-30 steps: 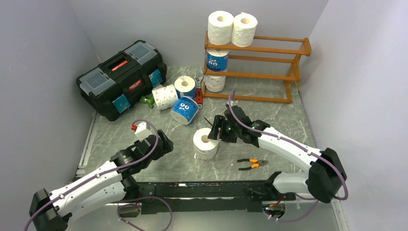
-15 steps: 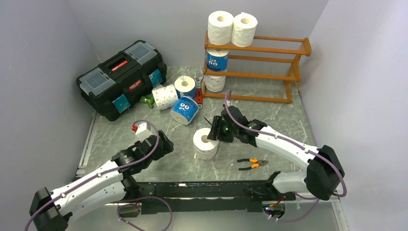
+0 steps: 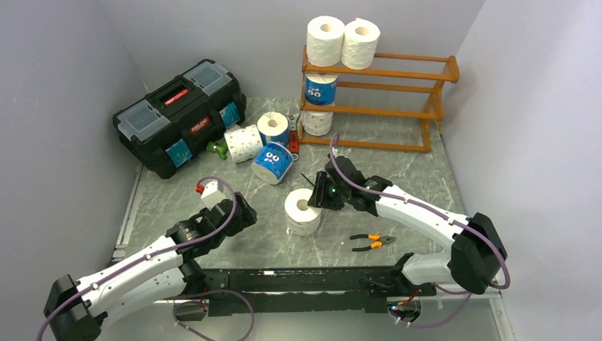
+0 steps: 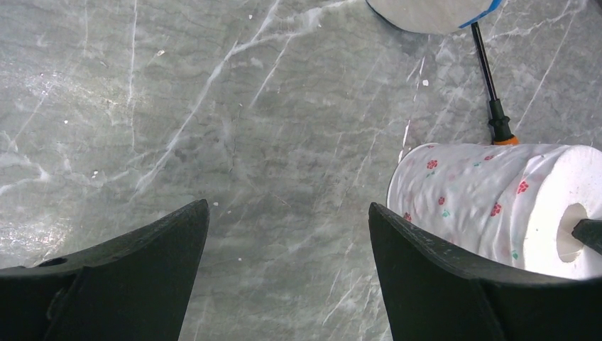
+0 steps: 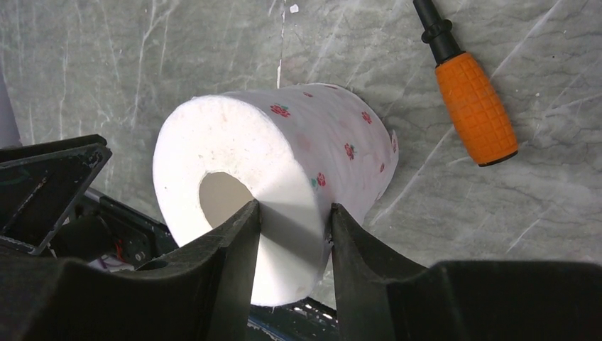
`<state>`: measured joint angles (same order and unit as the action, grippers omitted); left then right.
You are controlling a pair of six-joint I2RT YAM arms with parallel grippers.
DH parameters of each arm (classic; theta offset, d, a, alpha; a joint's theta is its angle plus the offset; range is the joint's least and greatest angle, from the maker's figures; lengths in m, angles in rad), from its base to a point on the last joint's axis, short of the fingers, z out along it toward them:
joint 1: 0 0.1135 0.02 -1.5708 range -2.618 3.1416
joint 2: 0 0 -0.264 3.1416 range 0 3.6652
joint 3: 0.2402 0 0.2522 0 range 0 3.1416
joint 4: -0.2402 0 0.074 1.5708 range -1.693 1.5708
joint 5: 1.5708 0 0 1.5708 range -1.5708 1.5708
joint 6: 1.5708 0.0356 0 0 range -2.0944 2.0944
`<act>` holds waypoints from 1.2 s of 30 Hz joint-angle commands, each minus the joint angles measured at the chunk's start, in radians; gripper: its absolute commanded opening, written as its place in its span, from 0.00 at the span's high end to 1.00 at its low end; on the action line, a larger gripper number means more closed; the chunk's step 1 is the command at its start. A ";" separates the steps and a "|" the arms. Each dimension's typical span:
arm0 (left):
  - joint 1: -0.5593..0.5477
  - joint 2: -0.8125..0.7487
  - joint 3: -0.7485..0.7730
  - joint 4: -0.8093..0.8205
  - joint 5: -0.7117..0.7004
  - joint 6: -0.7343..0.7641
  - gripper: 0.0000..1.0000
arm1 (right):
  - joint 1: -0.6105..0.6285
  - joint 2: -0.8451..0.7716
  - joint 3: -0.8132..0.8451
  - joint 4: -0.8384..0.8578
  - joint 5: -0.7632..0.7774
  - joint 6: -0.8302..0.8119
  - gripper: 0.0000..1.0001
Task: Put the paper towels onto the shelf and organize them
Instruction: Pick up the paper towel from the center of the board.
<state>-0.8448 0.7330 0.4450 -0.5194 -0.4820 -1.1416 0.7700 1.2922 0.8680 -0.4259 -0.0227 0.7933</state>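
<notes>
Our right gripper (image 5: 291,220) pinches the wall of the white flower-printed paper towel roll (image 5: 284,142), one finger inside its hollow core. That grip suits a roll standing on end on the grey marbled table (image 3: 415,167), well apart from the orange-brown wooden shelf (image 3: 397,74). Our left gripper (image 4: 287,234) hovers nearby, fingers apart and empty.

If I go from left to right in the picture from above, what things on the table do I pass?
black toolbox → lying blue roll with eyes → white roll standing alone in front → pliers
</notes>
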 commanded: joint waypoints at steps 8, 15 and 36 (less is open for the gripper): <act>0.003 0.000 -0.001 0.026 0.006 -0.003 0.12 | 0.007 -0.035 0.104 -0.054 0.021 -0.027 0.69; 0.004 -0.026 -0.016 0.021 0.002 -0.008 0.12 | -0.040 -0.087 0.193 -0.127 0.073 -0.070 0.73; 0.006 -0.102 -0.042 -0.011 -0.017 0.017 0.11 | -0.483 -0.066 0.149 0.093 0.080 0.172 0.79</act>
<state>-0.8444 0.6476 0.4080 -0.5289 -0.4767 -1.1412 0.3138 1.2015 0.9668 -0.4583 -0.0261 0.8757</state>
